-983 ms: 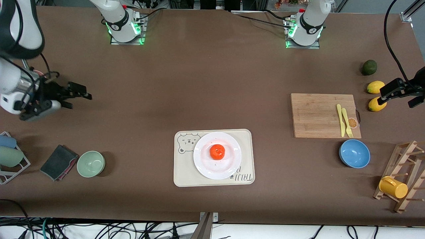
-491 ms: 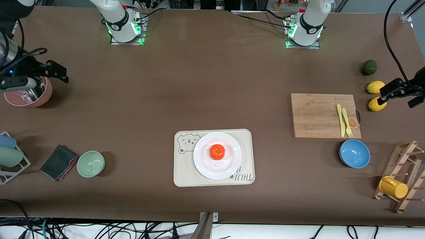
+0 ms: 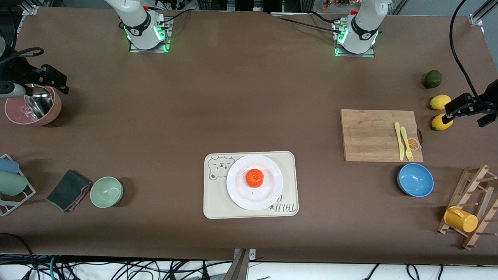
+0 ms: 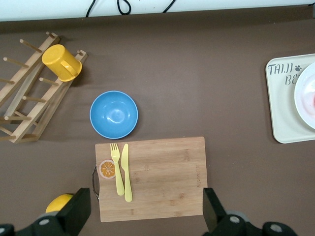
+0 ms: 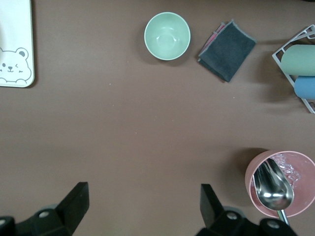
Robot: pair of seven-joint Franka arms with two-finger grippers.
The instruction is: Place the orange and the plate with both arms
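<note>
Orange (image 3: pixel 254 177) on plate (image 3: pixel 272 196), plate on bear-print tray (image 3: pixel 215 202). Left gripper (image 4: pixel 147 216) spread, over cutting board (image 4: pixel 162 172). Right gripper (image 5: pixel 142 206) spread, beside pink bowl (image 5: pixel 256 189).

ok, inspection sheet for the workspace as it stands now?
Surface: brown table, nothing spilled.
Job's things: orange sits on the plate; plate rests on the bear-print tray.
Clutter: cutting board with yellow fork and knife, blue bowl, green bowl, pink bowl with scoop, lemons, avocado, cloth, racks.
Grippers: left gripper open over a lemon; right gripper open over the pink bowl; both empty.
Cables: bundle below the table's near edge.
Surroundings: white robot arms at the table's far edge.
</note>
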